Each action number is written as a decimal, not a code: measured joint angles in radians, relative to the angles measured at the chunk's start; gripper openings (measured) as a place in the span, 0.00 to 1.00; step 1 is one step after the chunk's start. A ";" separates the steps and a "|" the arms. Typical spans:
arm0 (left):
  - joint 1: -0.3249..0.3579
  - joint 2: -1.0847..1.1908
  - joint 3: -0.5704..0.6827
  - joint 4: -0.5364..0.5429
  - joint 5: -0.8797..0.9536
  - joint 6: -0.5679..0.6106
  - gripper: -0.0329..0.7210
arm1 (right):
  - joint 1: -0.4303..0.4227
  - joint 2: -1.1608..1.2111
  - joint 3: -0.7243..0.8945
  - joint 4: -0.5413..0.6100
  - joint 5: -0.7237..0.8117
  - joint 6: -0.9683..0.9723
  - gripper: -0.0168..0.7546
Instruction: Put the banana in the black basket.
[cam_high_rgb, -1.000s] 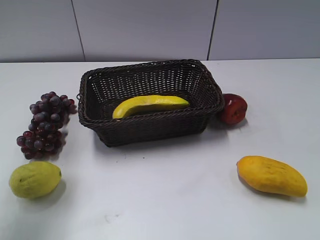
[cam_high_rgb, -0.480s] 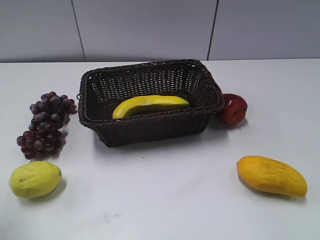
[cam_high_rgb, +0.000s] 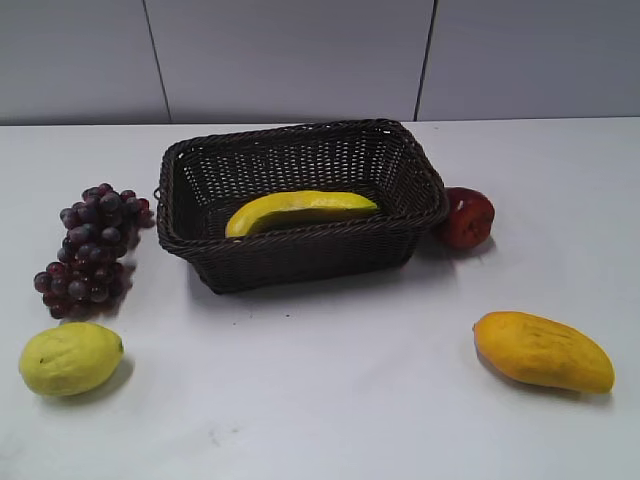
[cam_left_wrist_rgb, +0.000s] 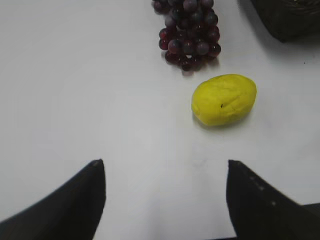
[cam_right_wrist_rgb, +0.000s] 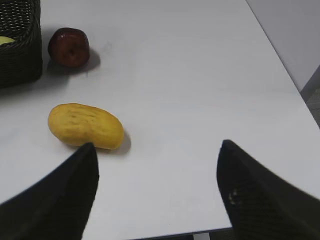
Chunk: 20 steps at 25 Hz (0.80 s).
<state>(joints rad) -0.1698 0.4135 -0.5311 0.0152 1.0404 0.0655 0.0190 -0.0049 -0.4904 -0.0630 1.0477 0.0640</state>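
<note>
— Where is the banana right now?

— It lies inside the black basket, on the basket floor, its long axis running left to right along the basket's length, one end toward the near left corner. By my judgement the placing is done.

— And your end effectors?

— My left end effector hangs over bare bench, fingers apart and holding nothing; the lemon and the grapes sit ahead of it, and a corner of the basket shows far off to its upper right. My right end effector is likewise spread and empty, with the mango just ahead to its left, the red apple beyond that, and the basket at the far left edge of its view. Neither shows in the outside view.

— Which arm is nearer the banana?

— I cannot tell; the basket lies forward and inward from both.

— The surroundings?

— A plain white bench, smooth and matte, with a pale panelled wall behind. The apple touches or nearly touches the basket's right side.
</note>
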 joint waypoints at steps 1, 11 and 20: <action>0.000 -0.015 0.001 0.000 0.003 0.000 0.78 | 0.000 0.000 0.000 0.000 0.000 0.000 0.79; 0.000 -0.032 0.023 -0.040 0.009 0.023 0.78 | 0.000 0.000 0.000 0.000 0.000 0.000 0.79; 0.000 -0.032 0.023 -0.066 0.009 0.057 0.78 | 0.000 0.000 0.000 0.000 0.000 0.000 0.79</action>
<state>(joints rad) -0.1698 0.3814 -0.5082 -0.0509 1.0492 0.1228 0.0190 -0.0049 -0.4904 -0.0630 1.0477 0.0640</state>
